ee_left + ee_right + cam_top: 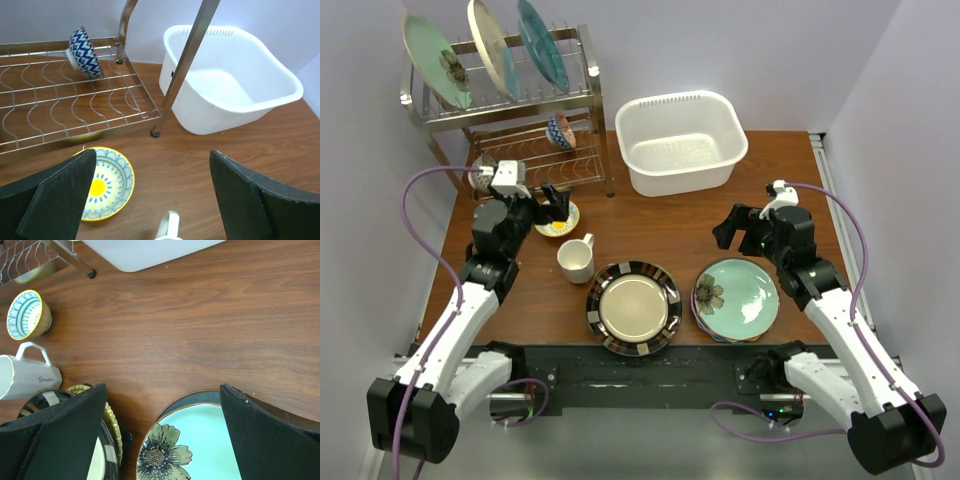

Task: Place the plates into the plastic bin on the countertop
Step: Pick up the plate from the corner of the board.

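Low in the top view, the striped plate and mint plate lie side by side on the countertop. Just above the mint plate, the right gripper is spread wide and empty. The left gripper, at centre-left, is the same. The plastic bin sits at upper centre.

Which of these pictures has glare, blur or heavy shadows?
Top view: even light, sharp, soft shine on the striped plate. Left wrist: bin interior very bright, nearly washed out. Right wrist: countertop grain sharp; black fingers show little detail.
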`<action>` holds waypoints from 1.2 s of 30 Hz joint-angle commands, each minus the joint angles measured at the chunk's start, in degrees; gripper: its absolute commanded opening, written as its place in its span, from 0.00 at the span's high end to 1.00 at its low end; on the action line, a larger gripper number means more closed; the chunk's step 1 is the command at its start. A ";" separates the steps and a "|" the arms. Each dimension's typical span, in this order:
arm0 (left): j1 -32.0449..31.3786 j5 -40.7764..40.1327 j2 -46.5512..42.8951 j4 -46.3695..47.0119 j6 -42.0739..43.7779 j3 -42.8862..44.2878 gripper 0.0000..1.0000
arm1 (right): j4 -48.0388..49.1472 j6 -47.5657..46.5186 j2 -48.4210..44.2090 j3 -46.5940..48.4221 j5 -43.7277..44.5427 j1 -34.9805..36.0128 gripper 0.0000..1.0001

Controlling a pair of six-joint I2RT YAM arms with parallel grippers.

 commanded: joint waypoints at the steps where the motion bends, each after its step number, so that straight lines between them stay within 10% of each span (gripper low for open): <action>1: -0.12 1.03 5.33 -5.42 -6.11 9.38 0.00 | 1.26 1.24 0.21 -0.46 -1.08 -0.08 0.01; 36: -0.20 28.54 8.77 -21.87 -6.12 11.16 0.01 | 5.13 0.80 9.52 -1.78 -22.26 6.16 0.03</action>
